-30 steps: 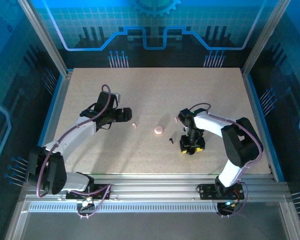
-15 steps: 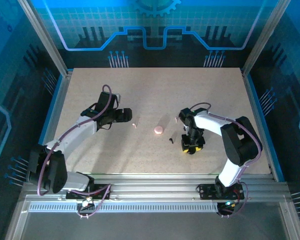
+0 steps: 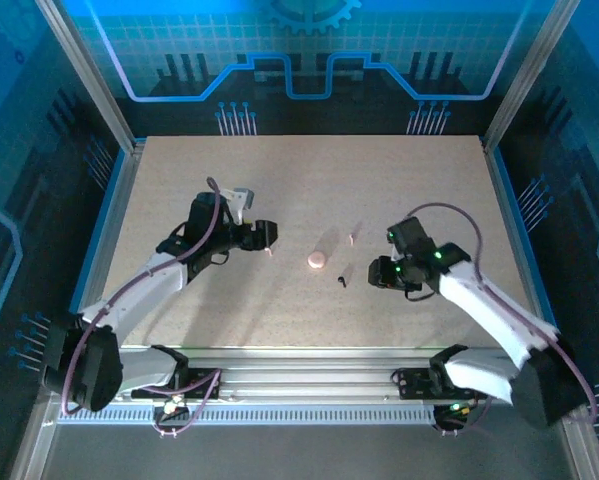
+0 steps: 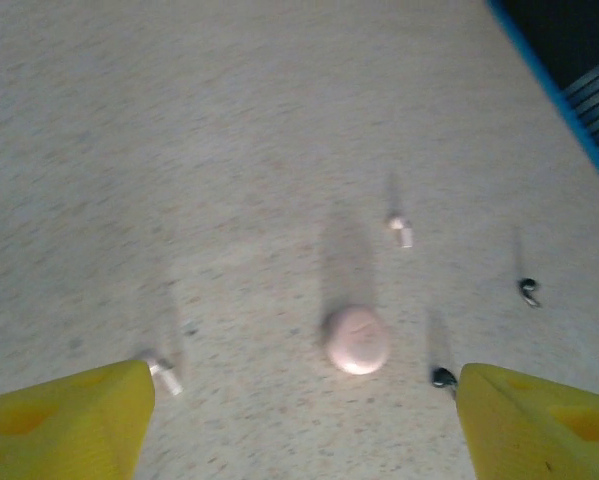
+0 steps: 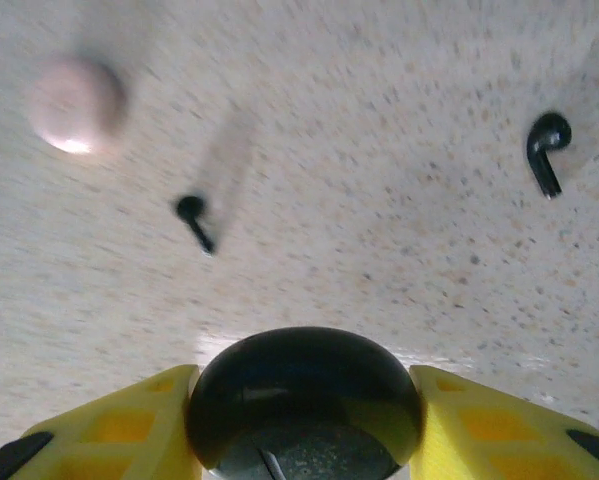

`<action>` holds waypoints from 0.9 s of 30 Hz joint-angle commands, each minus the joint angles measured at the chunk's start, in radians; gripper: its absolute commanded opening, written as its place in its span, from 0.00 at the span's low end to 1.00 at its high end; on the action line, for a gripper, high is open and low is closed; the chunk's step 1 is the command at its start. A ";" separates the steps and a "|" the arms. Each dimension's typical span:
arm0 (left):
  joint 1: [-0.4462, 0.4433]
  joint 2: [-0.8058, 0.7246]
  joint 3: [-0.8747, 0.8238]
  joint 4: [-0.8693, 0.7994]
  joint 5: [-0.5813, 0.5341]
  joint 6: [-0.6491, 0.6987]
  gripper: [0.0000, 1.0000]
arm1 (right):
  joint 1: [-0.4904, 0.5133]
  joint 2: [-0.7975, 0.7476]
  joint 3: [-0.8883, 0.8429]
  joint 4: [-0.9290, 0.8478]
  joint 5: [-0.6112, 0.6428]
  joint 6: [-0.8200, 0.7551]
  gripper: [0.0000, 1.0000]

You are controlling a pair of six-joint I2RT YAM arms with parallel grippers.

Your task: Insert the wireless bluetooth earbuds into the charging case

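Note:
The round pale pink charging case lies closed in the middle of the table, also in the left wrist view and the right wrist view. One pink earbud lies just below my left gripper, right beside its left finger in the wrist view. The other pink earbud lies beyond the case. My left gripper stands wide open with nothing between its fingers. My right gripper is shut on a black round disc.
Two small black earbuds lie on the table: one just right of the case, the other farther right. The tabletop has blue side rails and a metal frame at the near edge.
My right arm has swung out to the right, and its gripper has closed on the black disc. My left gripper has moved right, up to the near pink earbud.

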 commanded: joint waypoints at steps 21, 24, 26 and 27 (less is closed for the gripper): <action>-0.243 -0.019 -0.133 0.387 0.260 0.315 0.59 | 0.084 -0.172 -0.154 0.635 -0.115 0.340 0.43; -0.270 -0.014 -0.149 0.449 0.254 0.306 0.59 | 0.095 -0.133 -0.149 0.701 -0.125 0.386 0.44; -0.293 -0.007 -0.159 0.498 0.224 0.303 0.59 | 0.108 -0.101 -0.146 0.760 -0.142 0.419 0.44; -0.300 -0.001 -0.159 0.512 0.213 0.305 0.59 | 0.118 -0.089 -0.144 0.783 -0.144 0.430 0.44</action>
